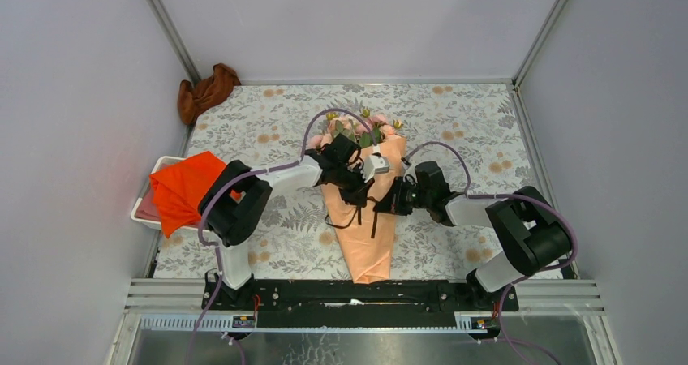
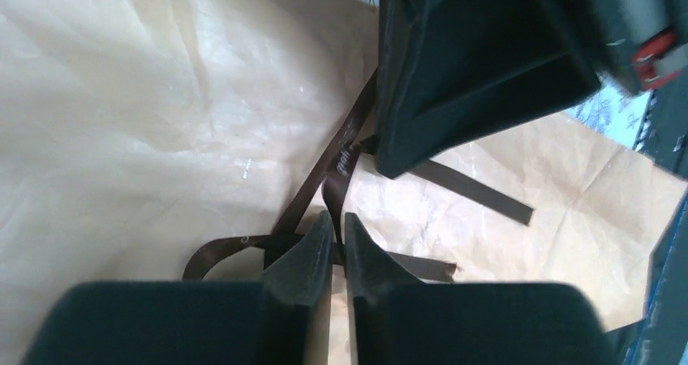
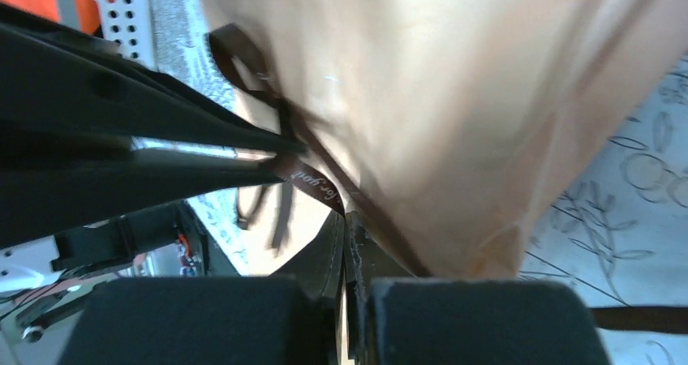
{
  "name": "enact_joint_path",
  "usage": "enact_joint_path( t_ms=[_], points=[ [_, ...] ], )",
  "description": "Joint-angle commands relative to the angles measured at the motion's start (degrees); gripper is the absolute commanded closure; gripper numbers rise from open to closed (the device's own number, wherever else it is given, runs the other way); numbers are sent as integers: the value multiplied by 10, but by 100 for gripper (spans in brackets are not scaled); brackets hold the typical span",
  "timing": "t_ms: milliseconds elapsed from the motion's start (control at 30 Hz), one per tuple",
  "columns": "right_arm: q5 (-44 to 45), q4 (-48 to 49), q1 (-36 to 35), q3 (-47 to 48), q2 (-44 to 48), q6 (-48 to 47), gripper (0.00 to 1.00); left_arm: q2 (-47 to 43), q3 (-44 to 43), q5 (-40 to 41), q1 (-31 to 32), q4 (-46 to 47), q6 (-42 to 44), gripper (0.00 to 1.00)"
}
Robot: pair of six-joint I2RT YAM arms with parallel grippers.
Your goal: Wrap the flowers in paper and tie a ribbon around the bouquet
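Top: bouquet (image 1: 367,239) lies flat, wrapped. L gripper (image 1: 362,190) and R gripper (image 1: 384,201) meet at its waist, over ribbon (image 1: 374,221).
L wrist: fingers (image 2: 304,251) pinched on a ribbon strand.
R wrist: fingers (image 3: 324,251) clamped on ribbon too.
Step, by my read: tying knot. Next you need to pull ends apart evenly, w/o tearing paper (image 2: 122,122).

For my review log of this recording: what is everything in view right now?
bouquet: one, peach-orange paper cone topped with pink flowers, table centre
ribbon: one, dark brown, across the bouquet's middle
table cover: one, grey floral print, under the bouquet
brown cloth: one, far left corner
orange cloth: one, bright orange, on the basket
basket: one, white, left edge
cables: purple, along both arms
left gripper: black, shut on the ribbon
right gripper: black, shut on the ribbon
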State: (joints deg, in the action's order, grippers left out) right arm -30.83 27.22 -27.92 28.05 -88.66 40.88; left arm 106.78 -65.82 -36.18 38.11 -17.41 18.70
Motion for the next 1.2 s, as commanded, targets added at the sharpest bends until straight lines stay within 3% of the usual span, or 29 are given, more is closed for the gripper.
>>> enact_joint_path(
  t_ms=[0,33,100,200,300,500,867,1167],
  points=[
    [55,-39,-1,5,19,-22,100,-16,-70,-3,-12,-95,55,71],
    [55,-45,-1,6,17,-25,100,-23,-85,0,-16,-116,66,59],
    [57,-53,-1,6,13,-29,100,-38,-110,9,-25,-147,93,45],
    [60,-58,0,7,13,-31,100,-49,-112,44,-32,-157,125,39],
    [57,-62,1,12,13,-33,100,-30,-112,89,-32,-160,145,39],
    [54,-69,1,16,11,-35,100,24,-139,96,-30,-164,129,37],
    [50,-71,1,16,11,-38,100,53,-160,97,-27,-117,61,47],
    [48,-74,1,18,10,-41,100,69,-159,152,-3,-83,34,52]
  ],
)
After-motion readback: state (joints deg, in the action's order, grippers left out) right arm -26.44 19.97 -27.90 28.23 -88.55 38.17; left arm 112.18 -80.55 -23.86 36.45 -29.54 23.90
